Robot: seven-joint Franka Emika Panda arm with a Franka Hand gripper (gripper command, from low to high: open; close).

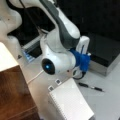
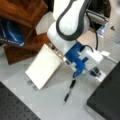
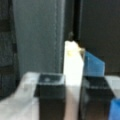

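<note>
The white arm bends low over the table in both front views. Its gripper (image 1: 78,73) (image 2: 79,72) points sideways from a blue mount, well up and away from a black pen (image 1: 91,87) (image 2: 69,91) that lies flat on the table. In the wrist view the gripper (image 3: 73,78) shows two black fingers (image 3: 51,92) with a narrow gap. A white bar (image 3: 73,60) shows in and beyond that gap, with a blue piece (image 3: 93,65) on its right. A white spiral notepad (image 1: 68,101) (image 2: 45,66) lies beside the pen.
A brown wooden cabinet (image 1: 13,95) (image 2: 25,15) stands next to the notepad. A black box (image 1: 106,48) (image 2: 107,100) rises on the pen's other side. A dark perforated mat (image 2: 12,107) covers a front view's bottom left. A white cable (image 1: 35,76) runs under the arm.
</note>
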